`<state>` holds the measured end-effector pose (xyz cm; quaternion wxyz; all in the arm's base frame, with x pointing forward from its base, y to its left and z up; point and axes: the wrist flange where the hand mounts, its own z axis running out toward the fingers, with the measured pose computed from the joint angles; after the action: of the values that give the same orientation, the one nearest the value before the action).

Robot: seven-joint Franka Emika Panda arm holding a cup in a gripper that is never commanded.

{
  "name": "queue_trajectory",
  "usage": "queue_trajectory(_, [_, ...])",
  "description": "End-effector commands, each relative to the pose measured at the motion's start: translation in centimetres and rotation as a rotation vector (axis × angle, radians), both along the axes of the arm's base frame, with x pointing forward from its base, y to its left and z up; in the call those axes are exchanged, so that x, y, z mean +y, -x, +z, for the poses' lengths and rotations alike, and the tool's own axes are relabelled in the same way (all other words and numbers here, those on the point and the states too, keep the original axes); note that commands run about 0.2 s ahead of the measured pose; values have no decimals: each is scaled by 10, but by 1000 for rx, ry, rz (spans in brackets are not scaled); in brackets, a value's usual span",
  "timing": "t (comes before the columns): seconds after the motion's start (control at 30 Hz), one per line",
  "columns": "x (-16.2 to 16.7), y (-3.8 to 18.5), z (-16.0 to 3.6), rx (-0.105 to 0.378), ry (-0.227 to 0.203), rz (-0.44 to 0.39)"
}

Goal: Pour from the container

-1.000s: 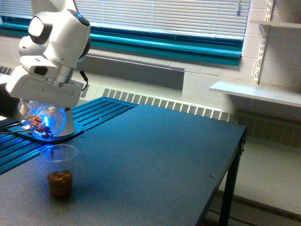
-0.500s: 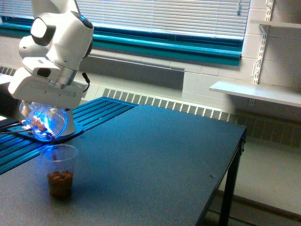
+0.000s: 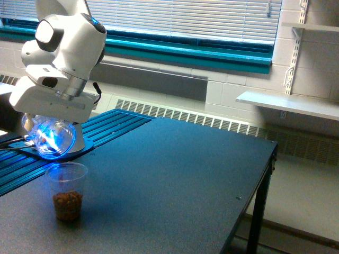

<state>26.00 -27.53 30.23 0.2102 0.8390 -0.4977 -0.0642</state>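
Observation:
The container (image 3: 52, 138) is a clear smooth cup, lit blue, tipped on its side with its wide mouth facing the camera and down. My gripper (image 3: 45, 124) is shut on it, fingers mostly hidden under the white hand. No pieces show inside it now. Just below its mouth stands a clear ridged cup (image 3: 67, 191) on the dark table (image 3: 175, 174), holding a layer of brown pieces at its bottom.
The arm's round base (image 3: 69, 151) sits on a blue slatted surface (image 3: 32, 164) at the exterior view's left. The table's edge and leg (image 3: 259, 211) are at the right. A radiator and window blinds run along the back wall.
The brown pieces seen inside the tilted container have left it and dropped into the ridged cup. The container tipped slightly further; the arm barely shifted.

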Motion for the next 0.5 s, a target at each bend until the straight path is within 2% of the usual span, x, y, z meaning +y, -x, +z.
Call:
queue_trajectory(0.03, [2,-1,-1,20,-5,25])
queue_trajectory(0.5, [5,-3,0,21,-11,30])
